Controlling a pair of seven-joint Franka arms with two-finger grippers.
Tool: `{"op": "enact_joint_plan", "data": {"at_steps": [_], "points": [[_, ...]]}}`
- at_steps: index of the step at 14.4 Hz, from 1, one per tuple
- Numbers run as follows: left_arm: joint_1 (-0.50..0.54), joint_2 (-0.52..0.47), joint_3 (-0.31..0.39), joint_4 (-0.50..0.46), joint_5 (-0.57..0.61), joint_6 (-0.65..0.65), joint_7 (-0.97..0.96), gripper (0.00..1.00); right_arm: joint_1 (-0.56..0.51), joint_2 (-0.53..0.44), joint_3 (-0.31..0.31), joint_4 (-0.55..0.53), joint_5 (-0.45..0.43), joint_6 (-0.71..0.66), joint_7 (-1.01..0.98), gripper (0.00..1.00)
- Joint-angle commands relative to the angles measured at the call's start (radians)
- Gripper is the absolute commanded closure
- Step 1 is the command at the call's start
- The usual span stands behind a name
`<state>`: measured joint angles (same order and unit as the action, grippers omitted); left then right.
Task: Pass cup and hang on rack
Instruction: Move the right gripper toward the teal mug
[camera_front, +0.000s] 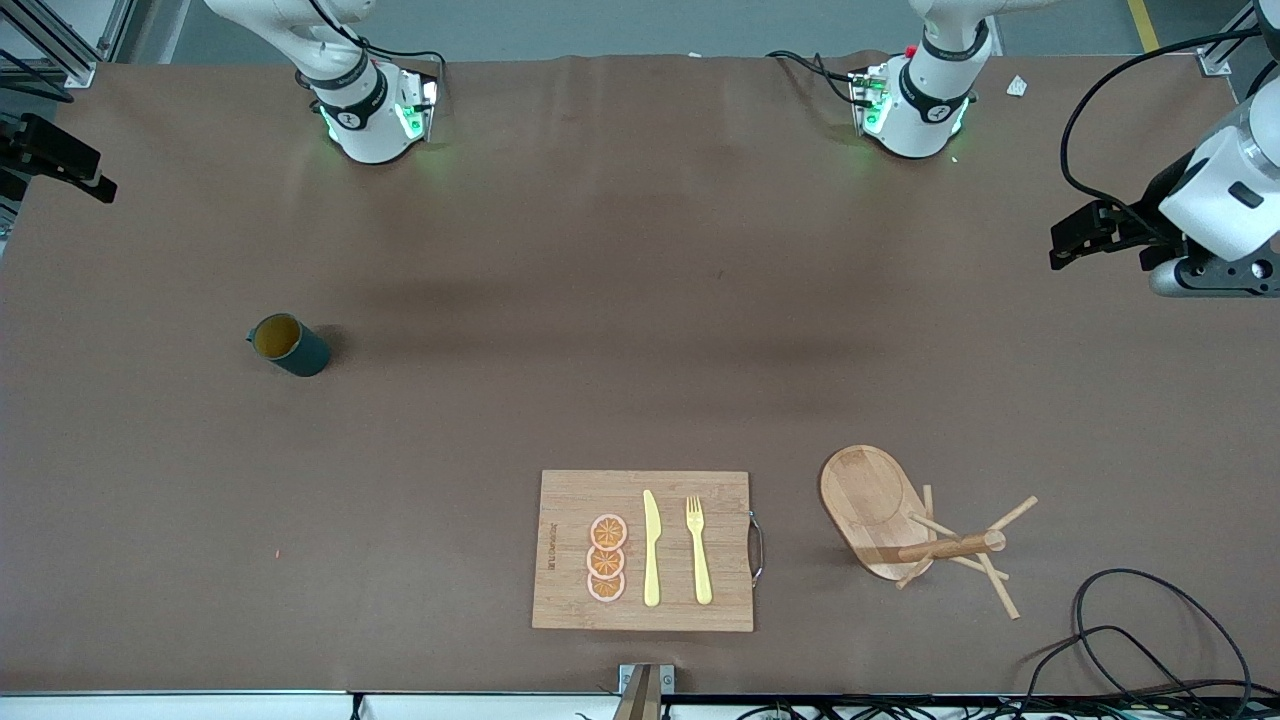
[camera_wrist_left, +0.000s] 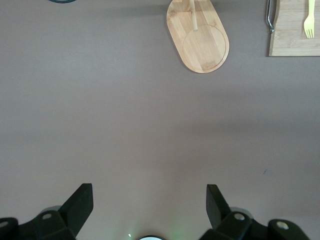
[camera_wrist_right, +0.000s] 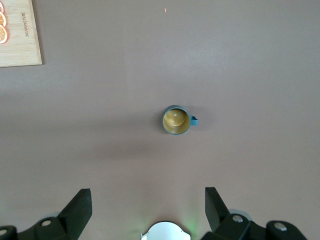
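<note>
Here, both grippers, left (camera_wrist_left: 149, 210) and right (camera_wrist_right: 148, 210), hang spread over bare table (camera_front: 620, 330) (cup (camera_front: 289, 345) mid-left, rack (camera_front: 915, 525) lower right).

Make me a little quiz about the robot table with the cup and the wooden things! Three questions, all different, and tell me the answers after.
1. True or false: the cup stands upright on the table, with nothing holding it.
2. Which lies nearer the front camera, the cup or the rack?
3. Pick one. On the cutting board, beside the orange slices, lie: A) a spoon and a plate, B) a knife and a fork, C) two cups.

Key
1. True. The right gripper hangs open above the cup, and the left gripper is open too, over bare table near the rack.
2. The rack.
3. B.
</note>
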<state>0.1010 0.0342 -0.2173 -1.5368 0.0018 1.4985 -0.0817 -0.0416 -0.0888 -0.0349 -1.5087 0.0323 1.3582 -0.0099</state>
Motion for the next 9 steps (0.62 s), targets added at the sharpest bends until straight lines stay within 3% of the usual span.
{"op": "enact_joint_plan", "data": {"at_steps": [1,7,9], "points": [[-0.009,0.026,-0.001,0.032,-0.003,0.0,-0.007,0.0,-0.02,0.027,0.01,0.019,0.004,-0.001,0.008,0.0],[-0.023,0.039,-0.013,0.032,-0.002,0.045,0.003,0.0,-0.037,0.141,0.007,0.021,-0.005,0.033,0.005,0.0],[-0.023,0.038,-0.013,0.032,-0.005,0.045,0.003,0.0,-0.076,0.196,0.009,0.018,0.006,0.128,0.005,0.0]]}}
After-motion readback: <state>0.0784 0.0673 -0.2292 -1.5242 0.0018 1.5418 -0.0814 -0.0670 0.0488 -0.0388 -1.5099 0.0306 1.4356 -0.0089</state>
